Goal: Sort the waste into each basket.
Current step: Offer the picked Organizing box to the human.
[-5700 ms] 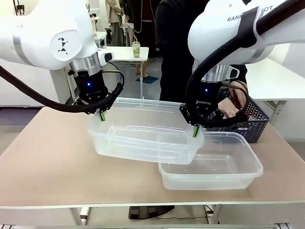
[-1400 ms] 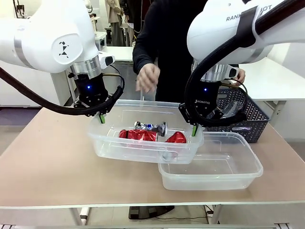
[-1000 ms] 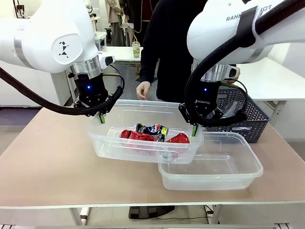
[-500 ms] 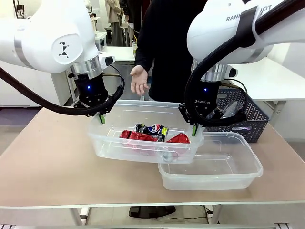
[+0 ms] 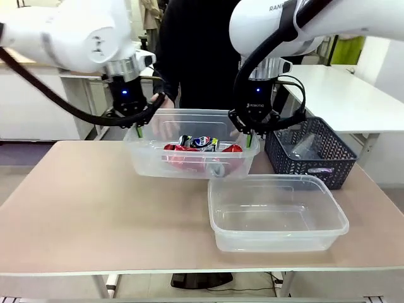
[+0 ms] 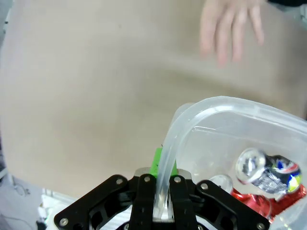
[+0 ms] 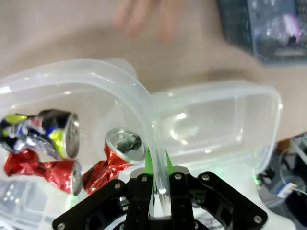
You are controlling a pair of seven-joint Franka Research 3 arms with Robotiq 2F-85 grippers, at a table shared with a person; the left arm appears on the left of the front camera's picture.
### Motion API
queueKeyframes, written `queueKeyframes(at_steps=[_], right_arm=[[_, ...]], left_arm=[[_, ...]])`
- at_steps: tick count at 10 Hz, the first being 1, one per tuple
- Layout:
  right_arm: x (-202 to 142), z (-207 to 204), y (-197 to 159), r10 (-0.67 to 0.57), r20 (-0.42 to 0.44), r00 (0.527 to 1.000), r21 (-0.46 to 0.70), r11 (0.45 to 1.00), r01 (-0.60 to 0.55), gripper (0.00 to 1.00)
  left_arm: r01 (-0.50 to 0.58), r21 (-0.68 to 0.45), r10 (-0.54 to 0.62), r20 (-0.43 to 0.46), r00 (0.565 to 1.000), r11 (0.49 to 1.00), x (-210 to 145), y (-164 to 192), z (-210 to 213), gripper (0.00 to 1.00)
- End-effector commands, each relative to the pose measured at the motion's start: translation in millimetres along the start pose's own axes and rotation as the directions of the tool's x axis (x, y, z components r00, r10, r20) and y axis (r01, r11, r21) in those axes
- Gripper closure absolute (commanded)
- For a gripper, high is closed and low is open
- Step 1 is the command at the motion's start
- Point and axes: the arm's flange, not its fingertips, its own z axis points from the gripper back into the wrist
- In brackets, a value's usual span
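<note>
Both grippers hold one clear basket [image 5: 150, 161] by its short ends, lifted above the table's far side. My left gripper [image 5: 138, 131] is shut on its left rim [image 6: 169, 148], and my right gripper [image 5: 249, 137] is shut on its right rim [image 7: 144, 103]. Inside lie several crushed red and silver cans [image 5: 202, 151], also seen in the wrist views as cans [image 6: 268, 173] and cans [image 7: 53, 136]. A second clear basket [image 5: 328, 214] stands empty on the table at the front right. A clear bottle [image 5: 302, 146] lies in the dark blue basket.
The dark blue lattice basket [image 5: 334, 165] stands at the far right, next to the held basket. A person in black stands at the far side, with a blurred hand [image 6: 231, 26] over the table near the held basket. The table's left half [image 5: 76, 202] is bare.
Both arms have carried the clear basket with the cans toward the far side, off the second basket's corner. The person's hand has dropped from chest height to behind the held basket.
</note>
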Motion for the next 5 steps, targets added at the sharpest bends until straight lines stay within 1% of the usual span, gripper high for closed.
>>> queueKeyframes(at_steps=[1,3,4,5], right_arm=[[22.2,2.7,27.8,0.014,-0.030,0.999,0.019,1.000,-0.013,0.95],[25.6,-10.0,29.8,-0.008,-0.026,1.000,0.027,1.000,0.009,0.95],[20.4,-18.6,30.3,-0.029,-0.037,0.999,-0.015,0.999,0.028,0.95],[36.6,-15.5,10.4,-0.006,-0.028,1.000,-0.003,1.000,0.006,0.95]], left_arm=[[-0.081,0.025,0.081,-0.002,0.997,0.996,21.5,-32.9,-10.8,0.96],[-0.106,0.005,0.106,-0.023,0.994,0.994,32.6,-36.6,-23.3,0.96],[-0.031,0.030,0.031,-0.005,1.000,0.999,28.6,-6.2,-20.3,0.96],[-0.031,0.030,0.031,-0.005,1.000,0.999,28.6,-6.2,-20.3,0.96]])
